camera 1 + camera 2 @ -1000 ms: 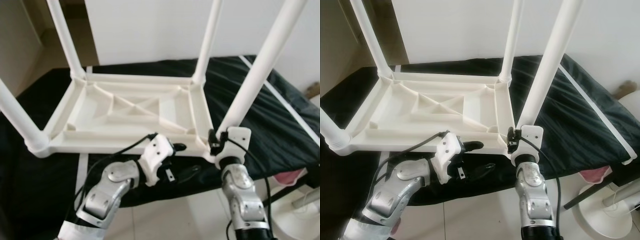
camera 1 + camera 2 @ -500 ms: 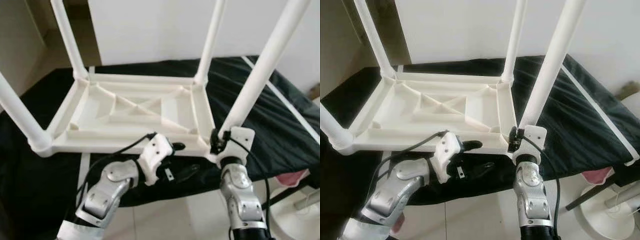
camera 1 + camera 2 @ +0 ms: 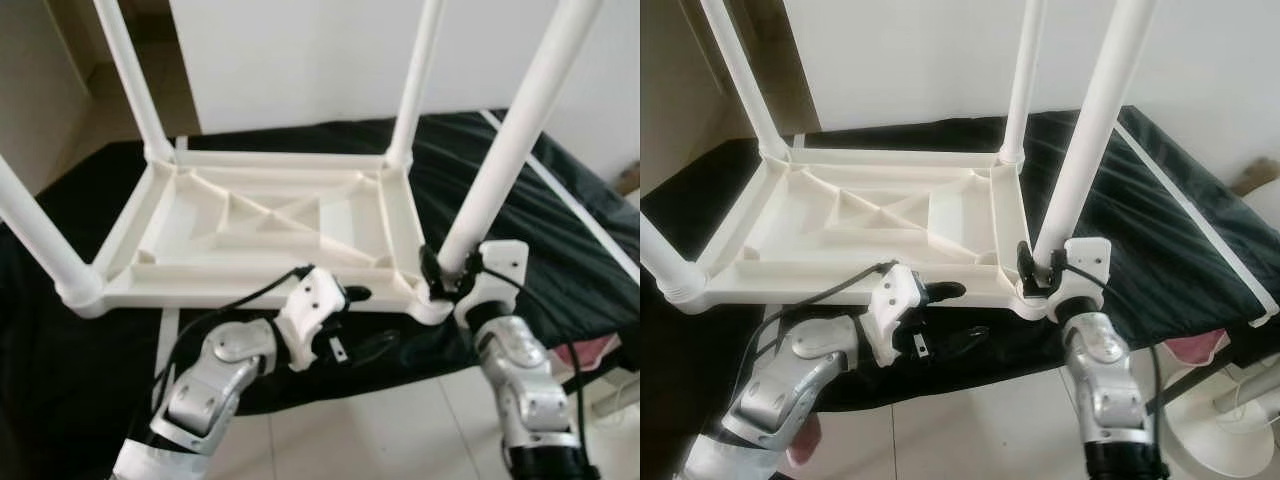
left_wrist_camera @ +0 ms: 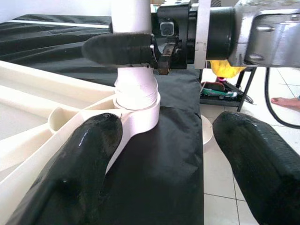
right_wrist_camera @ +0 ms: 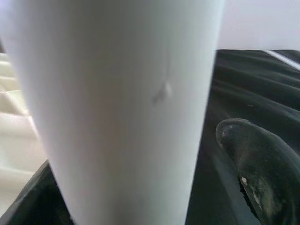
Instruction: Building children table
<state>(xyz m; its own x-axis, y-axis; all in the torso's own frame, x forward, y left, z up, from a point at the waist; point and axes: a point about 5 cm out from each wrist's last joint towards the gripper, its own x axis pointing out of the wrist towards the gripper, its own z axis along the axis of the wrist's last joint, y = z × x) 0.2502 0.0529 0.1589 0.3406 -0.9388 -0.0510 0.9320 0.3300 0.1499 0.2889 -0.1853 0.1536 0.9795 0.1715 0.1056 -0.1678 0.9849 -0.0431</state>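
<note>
A white plastic children's table (image 3: 250, 286) lies upside down on a black cloth, with its legs pointing up. My right gripper (image 3: 447, 272) is open around the near right leg (image 3: 510, 140) just above its corner socket. In the left wrist view one black finger (image 4: 117, 49) lies across that leg, which also looms close and white in the right wrist view (image 5: 117, 108), beside a fingertip (image 5: 255, 164). My left gripper (image 3: 362, 320) is open and holds nothing. It sits just below the table's front rim, left of that corner, with its fingers (image 4: 89, 154) pointing at the socket.
The black cloth (image 3: 560, 250) covers a low platform and ends just in front of the table. Pale tiled floor (image 3: 380, 430) lies below it. A round white stand base (image 3: 1230, 440) and a pink item (image 3: 1192, 350) are at the right. A person's foot (image 4: 286, 101) rests on the tiles.
My right wrist has swung to the right around the near right leg while its fingers stayed at the leg's base. The left arm and the table have not moved.
</note>
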